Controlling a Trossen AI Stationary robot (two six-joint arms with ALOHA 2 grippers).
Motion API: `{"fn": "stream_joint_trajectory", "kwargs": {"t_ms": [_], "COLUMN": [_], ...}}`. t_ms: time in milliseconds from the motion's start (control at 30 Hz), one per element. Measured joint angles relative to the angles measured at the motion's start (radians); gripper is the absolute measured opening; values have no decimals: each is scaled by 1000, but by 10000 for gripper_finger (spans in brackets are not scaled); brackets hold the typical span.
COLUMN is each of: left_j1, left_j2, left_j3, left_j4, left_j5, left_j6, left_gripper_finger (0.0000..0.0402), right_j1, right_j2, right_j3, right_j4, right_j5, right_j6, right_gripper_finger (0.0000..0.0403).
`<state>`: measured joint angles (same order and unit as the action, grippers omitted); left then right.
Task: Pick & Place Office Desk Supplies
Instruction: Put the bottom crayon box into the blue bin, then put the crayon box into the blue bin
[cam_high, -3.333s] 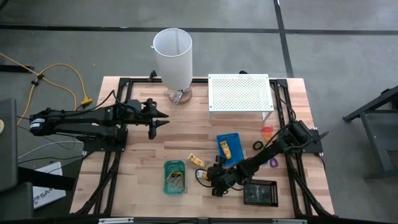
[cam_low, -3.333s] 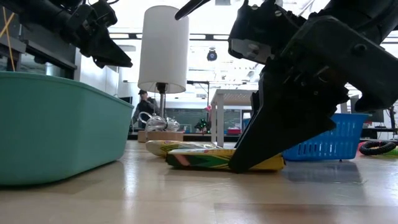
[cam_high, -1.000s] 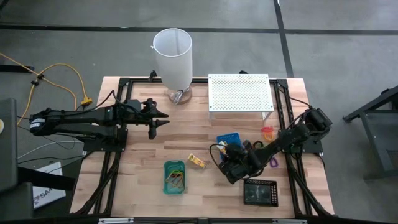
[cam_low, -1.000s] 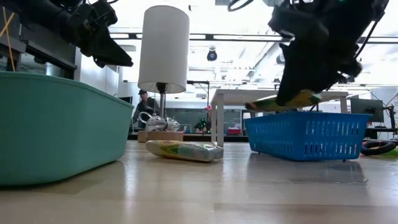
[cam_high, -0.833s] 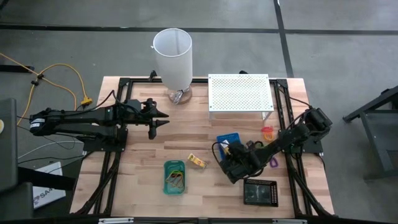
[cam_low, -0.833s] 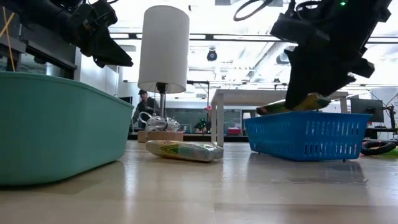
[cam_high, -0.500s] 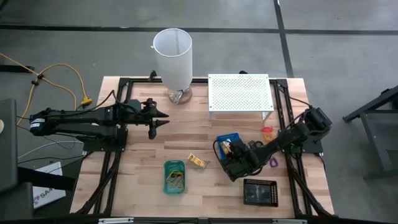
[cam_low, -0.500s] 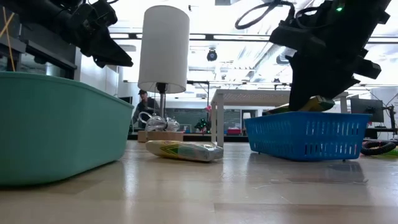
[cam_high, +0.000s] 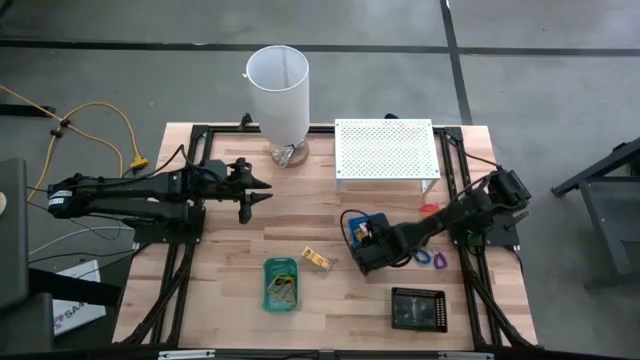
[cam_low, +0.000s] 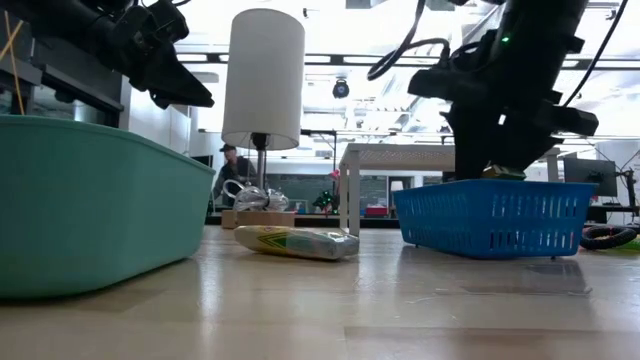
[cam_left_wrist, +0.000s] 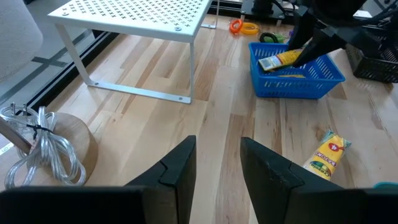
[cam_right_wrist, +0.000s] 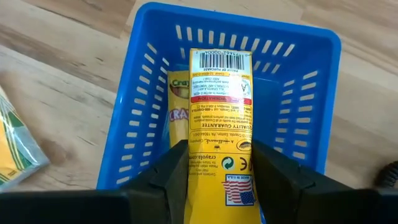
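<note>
Right fingers (cam_right_wrist: 219, 163) grasp a yellow packet (cam_right_wrist: 221, 124) over the blue tray (cam_right_wrist: 308, 74), half hiding another packet (cam_right_wrist: 178, 109) beneath; left fingers (cam_left_wrist: 217, 165) hover released.

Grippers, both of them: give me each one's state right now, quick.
Left gripper: open, holding nothing, hovering over the table.
Right gripper: shut on a yellow packet, over the blue tray.

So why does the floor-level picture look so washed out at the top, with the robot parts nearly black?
Low view: the bright room behind backlights the right gripper into a silhouette over the blue basket, and the wooden table shows glare. Right wrist view: evenly lit, so the print on the yellow crayon packet reads clearly.
</note>
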<state>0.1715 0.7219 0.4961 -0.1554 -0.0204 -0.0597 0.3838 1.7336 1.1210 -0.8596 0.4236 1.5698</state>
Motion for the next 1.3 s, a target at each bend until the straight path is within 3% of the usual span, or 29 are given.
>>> {"fn": "stream_joint_trajectory", "kwargs": {"t_ms": [467,867,1300], "left_j1": [0,0,0], "left_j2": [0,0,0], "left_j3": [0,0,0], "left_j4": [0,0,0], "left_j5": [0,3,3], "left_j6": [0,0,0], "left_gripper_finger": [119,119,119], "right_j1": [-1,-1,-1], "right_j2": [0,0,0], "right_j3": [0,0,0], "right_j4": [2,3,4], "right_j5": [-8,-8,-8], "right_j6": [-3,2,4], "right_gripper_finger": [153,220,221]}}
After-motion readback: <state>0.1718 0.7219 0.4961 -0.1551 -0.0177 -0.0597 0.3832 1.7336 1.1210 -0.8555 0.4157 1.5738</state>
